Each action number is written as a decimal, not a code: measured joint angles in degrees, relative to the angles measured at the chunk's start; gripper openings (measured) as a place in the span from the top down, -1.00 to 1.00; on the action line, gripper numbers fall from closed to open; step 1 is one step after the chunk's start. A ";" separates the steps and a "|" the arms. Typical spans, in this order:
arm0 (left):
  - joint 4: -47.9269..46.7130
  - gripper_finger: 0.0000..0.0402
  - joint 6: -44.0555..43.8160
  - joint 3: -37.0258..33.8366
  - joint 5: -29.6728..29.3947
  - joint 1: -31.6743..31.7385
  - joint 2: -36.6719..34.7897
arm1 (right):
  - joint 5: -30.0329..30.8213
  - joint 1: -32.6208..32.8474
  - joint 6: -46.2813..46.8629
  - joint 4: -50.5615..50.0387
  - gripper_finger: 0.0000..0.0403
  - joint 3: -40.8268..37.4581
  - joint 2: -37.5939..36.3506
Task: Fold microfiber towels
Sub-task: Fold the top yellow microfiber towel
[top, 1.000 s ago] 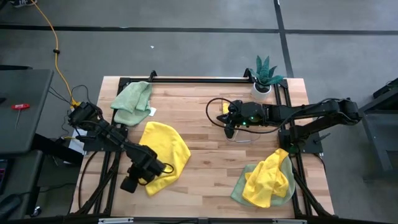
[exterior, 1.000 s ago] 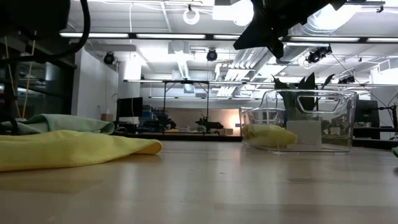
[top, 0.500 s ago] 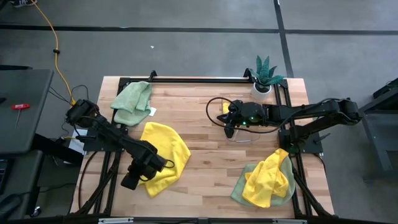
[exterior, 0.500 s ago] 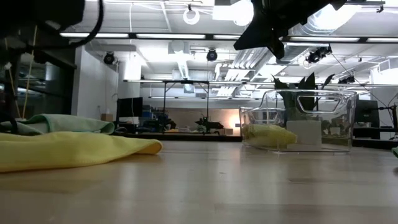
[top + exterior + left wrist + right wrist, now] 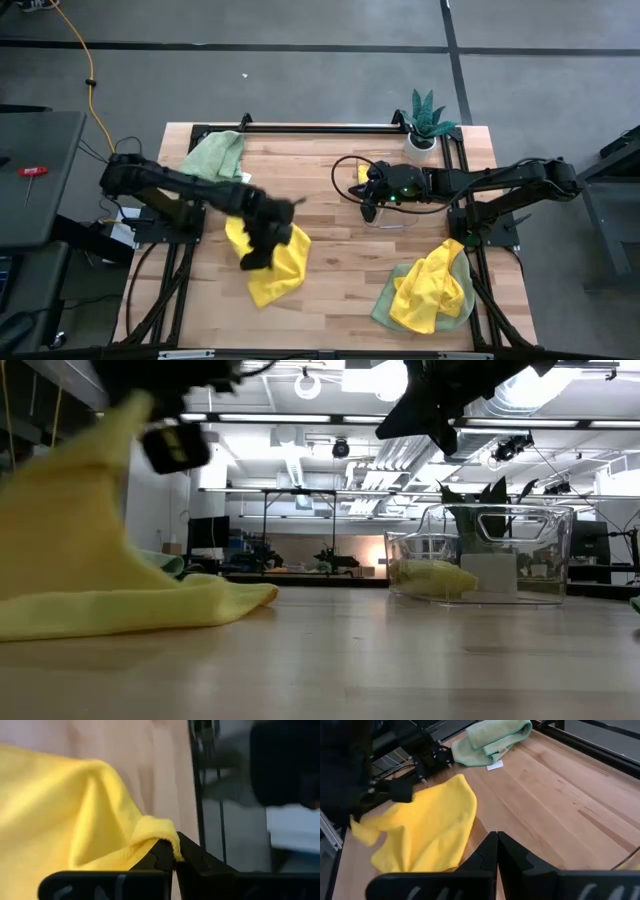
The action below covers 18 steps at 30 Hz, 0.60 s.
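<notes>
In the high view, the left gripper (image 5: pixel 262 232) has moved from the front-left edge of the yellow towel (image 5: pixel 280 270) to above its middle, and it has carried one edge of the cloth with it. A second ago the towel was lying flat and wide; now it is still mostly spread out but lifted at one corner, with its long axis running from the gripper toward the front edge of the table, a little slanted to the right. I judge that the towel is being picked up. The green towel (image 5: pixel 215 155) lies bunched at the back-left corner, and a pile of towels (image 5: pixel 430 290), yellow on green, waits at the front right. The right gripper (image 5: pixel 368 205) hangs closed and empty over the clear box (image 5: pixel 395 215). In the low view, the yellow towel (image 5: pixel 90 560) now rises in a steep slope toward the gripper, while its lower part stays on the table. In the left wrist view, the fingers (image 5: pixel 165 857) are closed together on a small pinch of the yellow hem (image 5: pixel 155 827). In the right wrist view, the closed fingers (image 5: pixel 487 852) hold nothing, and the yellow towel (image 5: pixel 435 825) lies beyond them, lifted at one end.
</notes>
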 joint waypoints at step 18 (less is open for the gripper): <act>2.94 1.00 2.21 19.08 -17.59 26.62 3.47 | -7.84 0.01 -0.46 -1.66 0.99 0.00 0.00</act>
